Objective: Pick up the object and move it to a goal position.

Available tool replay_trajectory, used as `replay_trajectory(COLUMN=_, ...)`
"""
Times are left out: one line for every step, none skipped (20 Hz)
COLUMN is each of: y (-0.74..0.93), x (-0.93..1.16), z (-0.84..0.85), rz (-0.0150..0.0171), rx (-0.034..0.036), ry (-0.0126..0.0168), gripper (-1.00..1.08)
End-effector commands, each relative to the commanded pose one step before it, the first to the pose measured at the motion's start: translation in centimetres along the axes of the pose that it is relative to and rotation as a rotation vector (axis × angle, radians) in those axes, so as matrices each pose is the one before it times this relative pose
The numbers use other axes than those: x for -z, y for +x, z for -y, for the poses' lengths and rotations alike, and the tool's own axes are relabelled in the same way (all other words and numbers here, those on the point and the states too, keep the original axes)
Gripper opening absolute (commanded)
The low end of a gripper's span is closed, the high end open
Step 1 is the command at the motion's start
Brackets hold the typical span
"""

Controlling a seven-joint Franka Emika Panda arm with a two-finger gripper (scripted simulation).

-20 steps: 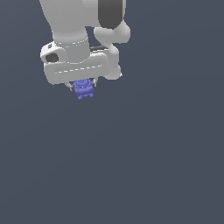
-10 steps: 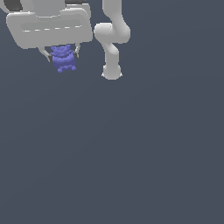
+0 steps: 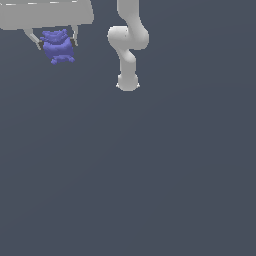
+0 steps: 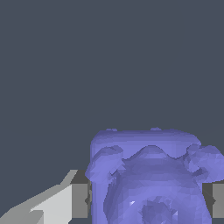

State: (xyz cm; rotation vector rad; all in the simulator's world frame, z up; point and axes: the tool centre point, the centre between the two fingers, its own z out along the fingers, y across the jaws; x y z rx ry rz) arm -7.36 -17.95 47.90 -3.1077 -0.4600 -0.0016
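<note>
The object (image 3: 58,46) is a small blue-purple lumpy block, held high at the upper left of the exterior view. My white gripper (image 3: 56,44) is shut on the object, one finger on each side of it, and the gripper's body is cut off by the frame's top edge. The wrist view shows the object (image 4: 151,179) close up, filling the gap between the two dark pads (image 4: 80,199), with a round ring mark on its face. It hangs well above the dark grey floor (image 3: 150,175).
The arm's white links and base (image 3: 127,82) stand in the upper middle of the exterior view, to the exterior view's right of the gripper. Dark grey floor fills everything else.
The gripper has carried the object up and toward the exterior view's left, drawing closer to the camera. It stays gripped throughout, and the arm's base has stayed in view.
</note>
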Motion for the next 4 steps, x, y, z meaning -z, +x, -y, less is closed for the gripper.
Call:
replay_trajectory(y=-0.13, x=0.455, z=-0.21, rz=0.00082, rx=0.00063, ry=0.00047, gripper=-1.0)
replay_trajectory(y=-0.017, x=0.081, z=-0.044, rz=0.0, rx=0.0, ry=0.0, gripper=-1.0)
replay_trajectory(y=0.005, x=0.051, z=0.001, rz=0.00032, rx=-0.00007, ry=-0.00061, gripper=-1.0)
replay_trajectory(y=-0.002, x=0.015, z=-0.008, rz=0.0, rx=0.0, ry=0.0, gripper=-1.0)
